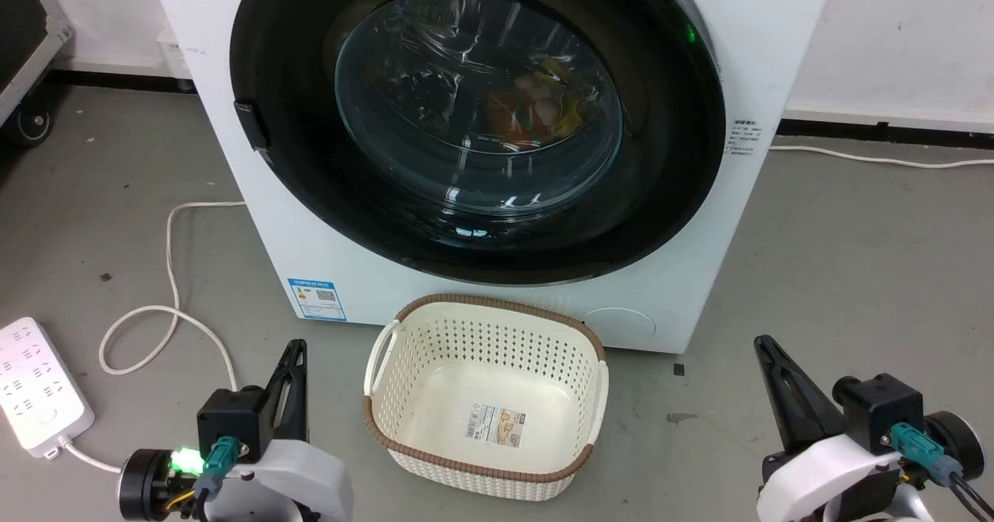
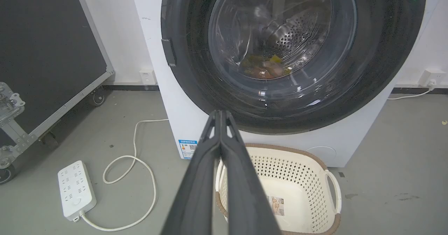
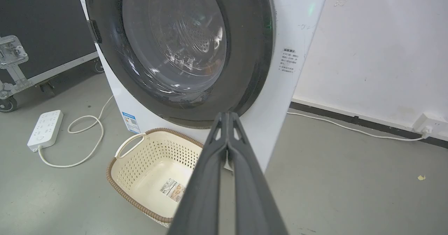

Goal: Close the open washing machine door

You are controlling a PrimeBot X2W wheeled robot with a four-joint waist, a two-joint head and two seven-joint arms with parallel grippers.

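Left gripper (image 1: 295, 351) & right gripper (image 1: 769, 351) are resting low, fingers pressed together, holding nothing, prob. because the washing machine door (image 1: 477, 118) is already lying flush on the washing machine (image 1: 373, 273) front, just behind the basket (image 1: 497, 302); no push seems needed.

We see even, fairly bright, diffuse light in all three views. The grey floor (image 1: 815, 273) is lit flat, with only soft, faint shadows hugging the base of the washing machine (image 1: 365, 285) and the basket (image 1: 497, 304). The glass of the washing machine door (image 1: 477, 118) carries white streaks of glare, densest along its lower curve, and its glossy black rim mirrors a small green glow at the upper right. A green lamp (image 1: 183, 460) burns on the left arm. In the wrist views the left gripper (image 2: 221, 113) and the right gripper (image 3: 227, 114) turn soft near the lens, and the machine's straight edges lean toward the borders.
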